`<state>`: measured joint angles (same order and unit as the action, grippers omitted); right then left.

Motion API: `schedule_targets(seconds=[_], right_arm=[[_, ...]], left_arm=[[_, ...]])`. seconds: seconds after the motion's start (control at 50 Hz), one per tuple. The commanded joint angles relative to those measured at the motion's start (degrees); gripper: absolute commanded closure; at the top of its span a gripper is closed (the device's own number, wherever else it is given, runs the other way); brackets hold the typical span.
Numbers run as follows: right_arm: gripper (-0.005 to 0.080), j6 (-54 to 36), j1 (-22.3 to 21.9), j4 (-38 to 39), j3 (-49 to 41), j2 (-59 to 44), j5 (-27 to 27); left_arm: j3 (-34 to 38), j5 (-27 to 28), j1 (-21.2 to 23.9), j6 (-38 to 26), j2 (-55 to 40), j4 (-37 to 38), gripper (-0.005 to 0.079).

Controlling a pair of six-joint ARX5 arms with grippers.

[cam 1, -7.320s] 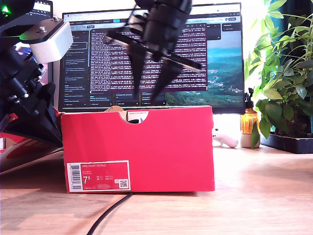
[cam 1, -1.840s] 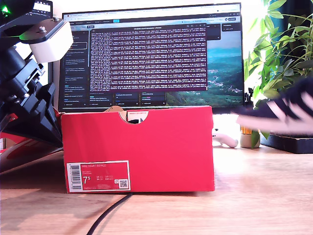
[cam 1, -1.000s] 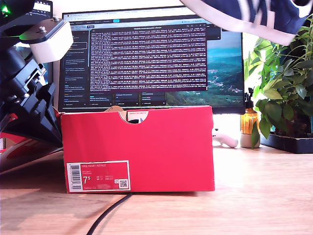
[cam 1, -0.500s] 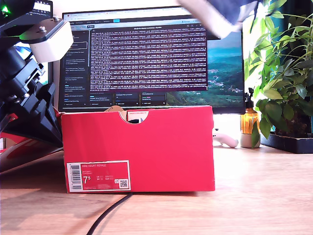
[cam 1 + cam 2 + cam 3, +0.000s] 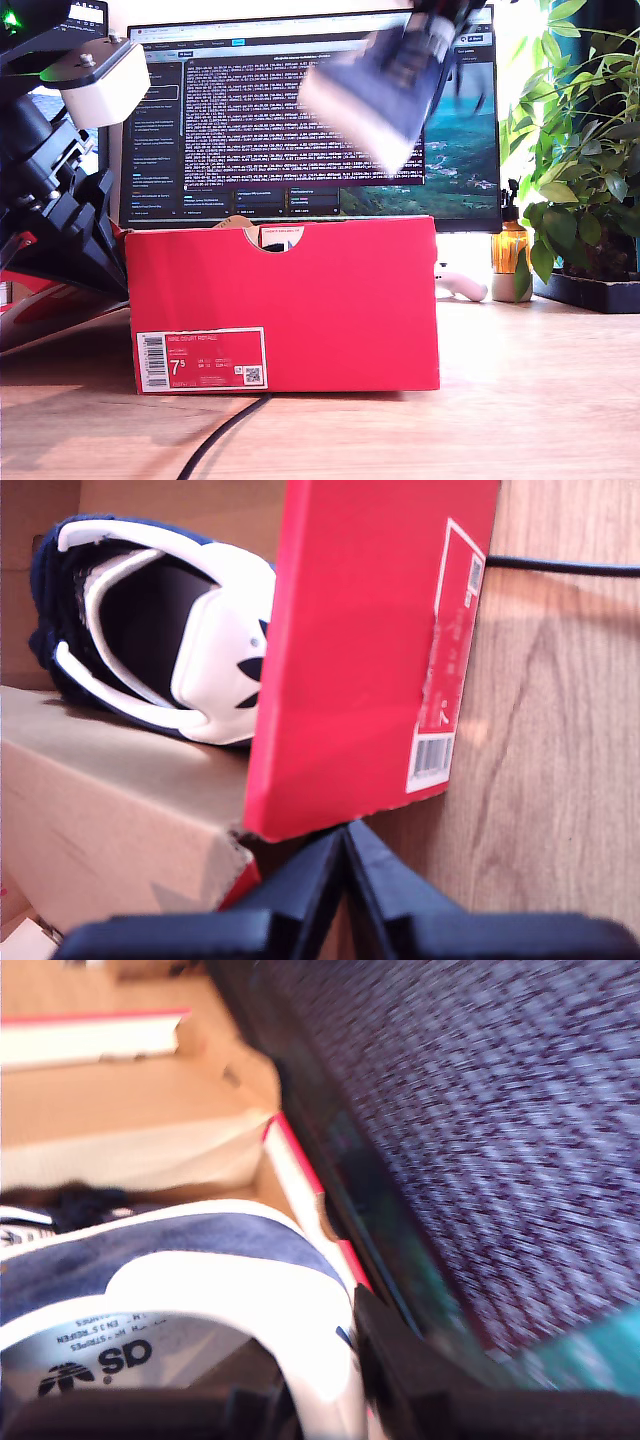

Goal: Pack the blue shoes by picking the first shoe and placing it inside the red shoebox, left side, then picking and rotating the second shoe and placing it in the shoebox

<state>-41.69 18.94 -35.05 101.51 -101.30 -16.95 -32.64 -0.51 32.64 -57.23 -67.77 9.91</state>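
Exterior view: the red shoebox (image 5: 280,305) is standing on the wooden counter (image 5: 520,400), label side facing the camera, in front of a monitor (image 5: 250,120). The second shoe (image 5: 375,85) is hanging in the air above the box, toward the exterior view's right, heavily motion-blurred; the gripper holding it is not clearly resolvable here. A dark arm (image 5: 50,200) is sitting at the exterior view's left edge beside the box. A black cable (image 5: 225,435) is running out from under the box front. A potted plant (image 5: 580,150) is standing at the exterior view's right.

First wrist view: my first gripper (image 5: 345,875) is showing its fingers pressed together with nothing between them, positioned just outside the box corner. The first shoe (image 5: 165,645) is lying inside the box against the red wall, its opening and white heel tab visible.

Second wrist view: my second gripper (image 5: 320,1380) is clenching its fingers on the second shoe at the white heel collar. The open box interior is lying beneath the shoe, the blurred monitor beyond.
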Motion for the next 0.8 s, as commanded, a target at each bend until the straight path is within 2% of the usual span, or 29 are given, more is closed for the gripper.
schedule_targets(seconds=[0.0, 0.78], right_arm=[[0.0763, 0.68, 0.59, 2.56, 0.63, 0.76, -0.24], [0.0763, -2.10, 1.18, 7.39, 0.63, -7.67, -0.48]], left_arm=[[-0.37, 0.11, 0.11, -0.17, -0.52, -0.81, 0.0761], [-0.37, 0.13, 0.11, -0.17, -0.52, -0.90, 0.0761]])
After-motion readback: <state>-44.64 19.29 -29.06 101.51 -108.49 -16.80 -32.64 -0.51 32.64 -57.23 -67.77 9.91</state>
